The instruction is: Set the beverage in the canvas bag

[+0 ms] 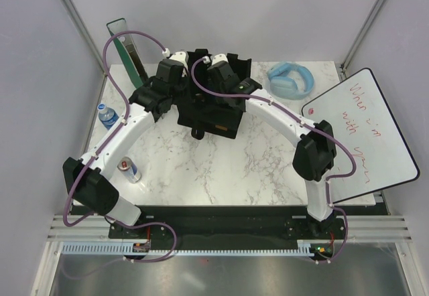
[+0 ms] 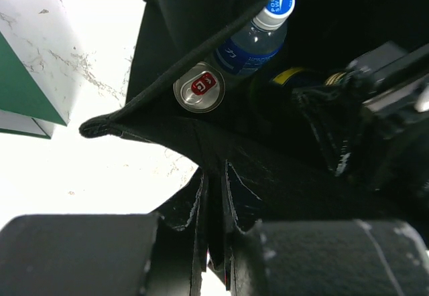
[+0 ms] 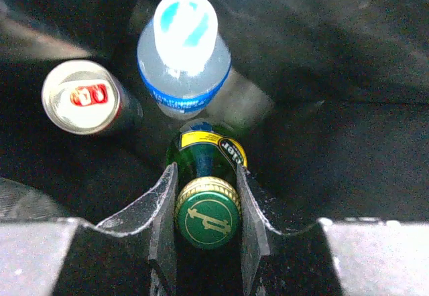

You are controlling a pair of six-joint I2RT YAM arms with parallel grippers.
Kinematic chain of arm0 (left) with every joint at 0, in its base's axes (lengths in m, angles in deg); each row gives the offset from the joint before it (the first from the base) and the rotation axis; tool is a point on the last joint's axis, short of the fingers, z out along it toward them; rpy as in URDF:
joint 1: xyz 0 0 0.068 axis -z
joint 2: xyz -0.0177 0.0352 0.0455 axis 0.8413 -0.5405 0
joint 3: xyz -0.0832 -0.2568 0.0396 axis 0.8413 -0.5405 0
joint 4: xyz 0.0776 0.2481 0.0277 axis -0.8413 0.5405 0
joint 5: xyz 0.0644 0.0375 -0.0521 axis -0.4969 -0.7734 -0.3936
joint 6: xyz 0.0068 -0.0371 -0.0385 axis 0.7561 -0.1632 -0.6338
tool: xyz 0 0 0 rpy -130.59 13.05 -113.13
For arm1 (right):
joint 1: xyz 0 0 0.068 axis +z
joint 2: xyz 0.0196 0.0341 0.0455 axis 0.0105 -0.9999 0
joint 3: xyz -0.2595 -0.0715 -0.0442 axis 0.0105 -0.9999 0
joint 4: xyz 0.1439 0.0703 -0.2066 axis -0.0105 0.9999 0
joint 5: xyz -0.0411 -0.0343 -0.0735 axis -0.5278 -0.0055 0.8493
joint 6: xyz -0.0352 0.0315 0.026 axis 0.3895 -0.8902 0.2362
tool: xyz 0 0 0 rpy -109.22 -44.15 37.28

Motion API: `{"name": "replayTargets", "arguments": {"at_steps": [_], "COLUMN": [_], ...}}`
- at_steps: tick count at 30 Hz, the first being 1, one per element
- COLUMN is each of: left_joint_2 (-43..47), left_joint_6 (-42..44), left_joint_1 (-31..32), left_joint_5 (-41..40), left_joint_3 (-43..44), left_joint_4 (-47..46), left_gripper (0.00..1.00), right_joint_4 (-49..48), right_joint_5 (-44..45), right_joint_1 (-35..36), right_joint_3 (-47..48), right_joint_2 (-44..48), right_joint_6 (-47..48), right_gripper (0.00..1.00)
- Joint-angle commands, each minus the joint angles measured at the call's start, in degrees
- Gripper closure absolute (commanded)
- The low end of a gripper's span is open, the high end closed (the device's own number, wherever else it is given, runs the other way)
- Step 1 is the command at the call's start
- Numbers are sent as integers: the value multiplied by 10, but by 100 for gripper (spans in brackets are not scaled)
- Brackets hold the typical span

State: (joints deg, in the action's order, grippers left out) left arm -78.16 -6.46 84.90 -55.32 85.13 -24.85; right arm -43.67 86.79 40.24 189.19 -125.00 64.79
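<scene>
While our right gripper (image 3: pixel 205 192) clamped the green glass bottle (image 3: pixel 206 150) by its neck inside the canvas bag (image 2: pixel 174 48), just beside the water bottle (image 3: pixel 184 48) and near the can (image 3: pixel 80 96), a tilted release could have knocked them over; our left gripper (image 2: pixel 214 189) pinched the bag's wall, and open room was scant.

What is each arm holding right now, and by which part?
The right gripper has its jaws closed on the green bottle by its capped neck, inside the canvas bag. The left gripper pinches the bag's top edge.
</scene>
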Motion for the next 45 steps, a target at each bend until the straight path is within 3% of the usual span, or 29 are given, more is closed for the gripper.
{"name": "replayTargets", "arguments": {"at_steps": [1,6,13,16,20,28,34,40,45], "left_joint_2": [14,14,14,14,20,51,93,164,235], "left_joint_6": [6,6,5,3,1,-6,-22,-51,-83], "left_joint_1": [-1,-1,-1,-1,-1,-1,-1,-1,-35], "left_joint_5": [-17,-21,-20,-18,-22,-30,-43,-120,-167], "left_joint_3": [25,23,25,25,30,46,44,14,-2], "left_joint_4": [-14,-13,-13,-12,-5,16,22,46,132], "left_gripper": [84,82,74,63,34,10,9,11,8], "right_joint_4": [-84,-86,-99,-97,-93,-61,-56,-37,-33], "right_joint_5": [4,7,7,0,-17,-79,-64,-58,-110], "right_joint_1": [-5,-7,-15,-16,-17,-18,-18,-17,-16], "right_joint_3": [-21,-37,-50,-51,-48,2,-1,12,-1], "right_joint_2": [11,-3,-4,-4,16,84,123,162,209], "right_joint_6": [-23,-34,-33,-37,-40,-46,-44,-41,-43], "right_gripper": [100,96,75,68,54,42,38,36,31]}}
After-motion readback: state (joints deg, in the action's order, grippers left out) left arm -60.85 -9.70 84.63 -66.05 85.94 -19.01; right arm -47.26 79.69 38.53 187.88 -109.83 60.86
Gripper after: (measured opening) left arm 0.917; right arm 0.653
